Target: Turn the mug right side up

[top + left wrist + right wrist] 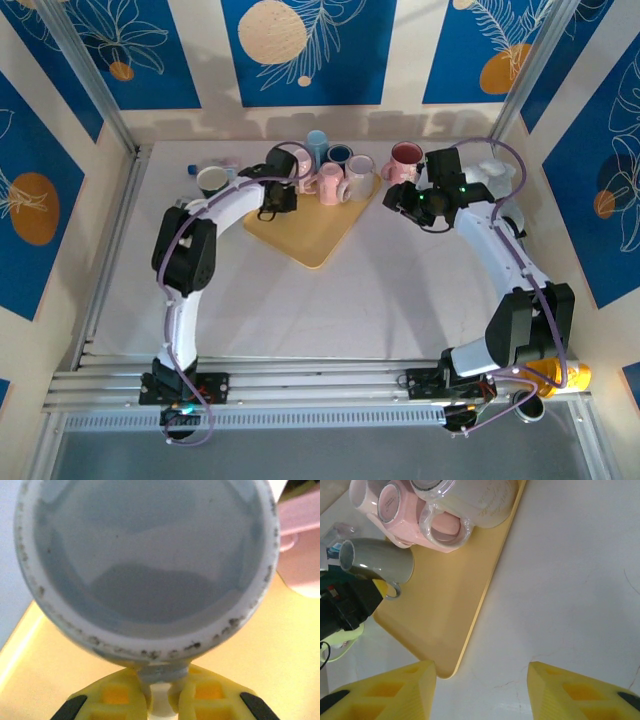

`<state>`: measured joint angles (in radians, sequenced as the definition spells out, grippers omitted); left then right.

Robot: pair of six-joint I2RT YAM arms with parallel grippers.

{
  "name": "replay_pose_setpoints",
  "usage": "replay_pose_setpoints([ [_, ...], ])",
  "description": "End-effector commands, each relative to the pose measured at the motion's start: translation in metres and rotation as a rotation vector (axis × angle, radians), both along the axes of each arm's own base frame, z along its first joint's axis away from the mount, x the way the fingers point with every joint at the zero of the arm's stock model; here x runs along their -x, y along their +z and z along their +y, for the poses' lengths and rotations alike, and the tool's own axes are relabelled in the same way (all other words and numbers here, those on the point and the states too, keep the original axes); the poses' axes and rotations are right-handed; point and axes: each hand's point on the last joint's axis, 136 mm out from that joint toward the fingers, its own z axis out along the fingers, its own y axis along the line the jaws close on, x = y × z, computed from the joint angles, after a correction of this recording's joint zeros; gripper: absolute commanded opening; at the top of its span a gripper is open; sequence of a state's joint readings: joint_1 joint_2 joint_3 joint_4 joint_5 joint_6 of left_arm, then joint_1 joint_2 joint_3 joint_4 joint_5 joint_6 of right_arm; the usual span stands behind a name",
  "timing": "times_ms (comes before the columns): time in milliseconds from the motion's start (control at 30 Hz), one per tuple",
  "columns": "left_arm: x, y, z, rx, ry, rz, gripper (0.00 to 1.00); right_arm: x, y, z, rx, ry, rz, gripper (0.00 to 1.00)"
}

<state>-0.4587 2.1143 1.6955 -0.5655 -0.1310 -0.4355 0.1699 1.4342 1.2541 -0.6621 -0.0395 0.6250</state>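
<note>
The grey mug (150,565) is upside down at one edge of the yellow tray (310,245), its handle clamped between the closed fingers of the left gripper (160,692). The right gripper (481,680) is seen parted and empty above the white table (400,300), which is enclosed by cream walls set with blue leaf-patterned panels (310,50).

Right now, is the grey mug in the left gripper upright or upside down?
Upside down: the grey mug is base up, its handle pinched in the left gripper.
</note>
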Motion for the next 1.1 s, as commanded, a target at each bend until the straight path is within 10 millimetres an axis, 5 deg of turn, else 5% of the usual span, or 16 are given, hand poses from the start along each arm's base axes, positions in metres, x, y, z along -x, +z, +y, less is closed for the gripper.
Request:
replay_pose_setpoints([
  [0, 0.002, 0.042, -0.001, 0.075, -0.020, -0.072, 0.00, 0.004, 0.012, 0.008, -0.068, 0.009, -0.022, 0.50],
  [433, 0.030, 0.094, -0.023, 0.335, -0.048, -0.113, 0.00, 0.013, 0.012, 0.054, -0.370, 0.080, 0.026, 0.50],
  [1067, 0.059, 0.184, -0.064, 0.844, -0.130, -0.233, 0.00, 0.016, 0.037, 0.122, -0.792, 0.103, 0.060, 0.47],
])
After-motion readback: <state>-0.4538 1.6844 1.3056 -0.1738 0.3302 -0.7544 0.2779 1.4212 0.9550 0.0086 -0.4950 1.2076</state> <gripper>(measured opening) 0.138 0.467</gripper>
